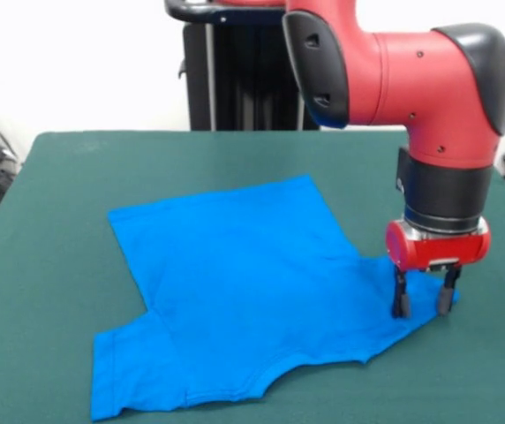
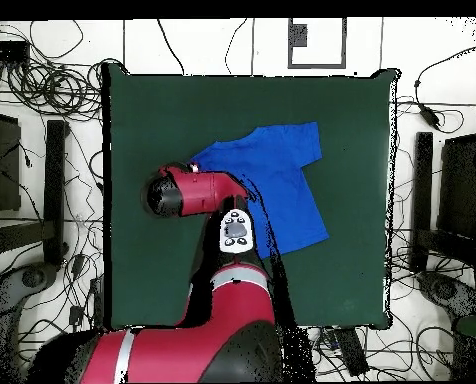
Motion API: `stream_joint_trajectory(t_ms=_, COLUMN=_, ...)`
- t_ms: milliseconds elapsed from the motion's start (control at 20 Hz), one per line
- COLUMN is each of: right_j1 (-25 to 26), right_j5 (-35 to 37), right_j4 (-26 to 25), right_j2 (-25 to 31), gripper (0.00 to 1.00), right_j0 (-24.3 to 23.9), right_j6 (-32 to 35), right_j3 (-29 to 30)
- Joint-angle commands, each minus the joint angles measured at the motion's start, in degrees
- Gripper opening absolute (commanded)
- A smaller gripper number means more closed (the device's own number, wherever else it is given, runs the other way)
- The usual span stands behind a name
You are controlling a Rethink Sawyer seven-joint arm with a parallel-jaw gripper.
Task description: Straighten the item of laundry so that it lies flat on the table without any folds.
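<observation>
Bench [image 1: 49, 265]: dark green cloth, white wall behind | T-shirt [image 1: 235, 291]: bright blue, spread nearly flat mid-bench | Gripper [image 1: 424, 305]: at the shirt's sleeve corner, fingers [image 1: 401, 302] parted, tips down on the fabric edge, nothing lifted | Overhead: arm covers that corner.
</observation>
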Motion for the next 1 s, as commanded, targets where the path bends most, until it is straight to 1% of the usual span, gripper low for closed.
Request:
stream_joint_trajectory(t_ms=50, right_j1=1.06, right_j5=-3.09, right_j4=3.52, right_j2=1.7, gripper=1.0, right_j0=2.08, right_j6=14.8, right_j3=4.69)
stream_joint_trajectory(t_ms=450, right_j1=4.61, right_j5=-4.18, right_j4=6.32, right_j2=0.3, gripper=1.0, right_j0=3.88, right_j6=15.18, right_j3=1.05)
stream_joint_trajectory(t_ms=700, right_j1=5.77, right_j5=-4.48, right_j4=8.31, right_j2=-0.35, gripper=1.0, right_j0=4.95, right_j6=15.27, right_j3=-0.29)
stream_joint_trajectory(t_ms=1000, right_j1=5.58, right_j5=-6.49, right_j4=9.59, right_j2=-0.46, gripper=1.0, right_j0=5.18, right_j6=15.26, right_j3=0.93)
